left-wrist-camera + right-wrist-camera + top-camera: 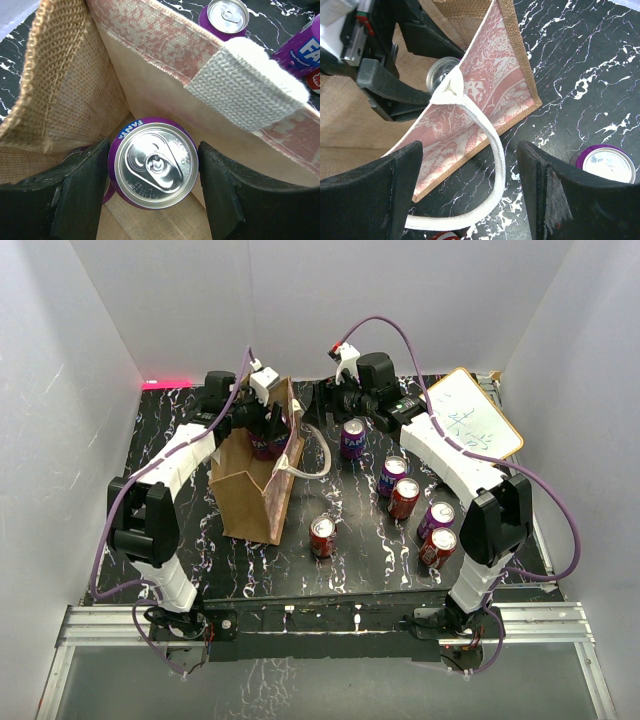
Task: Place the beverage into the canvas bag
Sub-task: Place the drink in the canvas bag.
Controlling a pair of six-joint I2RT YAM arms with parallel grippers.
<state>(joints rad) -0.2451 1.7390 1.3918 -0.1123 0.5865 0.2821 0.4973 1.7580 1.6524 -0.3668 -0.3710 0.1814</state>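
Top view: the left end effector is in the canvas bag mouth, far left on the bench; its grip is hard to see.
Left wrist: its fingers clamp a purple Fanta can inside the bag, with the can's body hidden.
Right wrist: the right end effector gapes wide and empty, a cream handle showing between its fingers.

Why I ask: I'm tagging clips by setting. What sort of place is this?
Probably a robot test booth: plain white walls enclose a black marbled table, two arms are bolted to a metal rail, and a small whiteboard sits at the edge.

One camera looks down from above, behind me; both wrist cameras peer closely past my fingers at the canvas bag.
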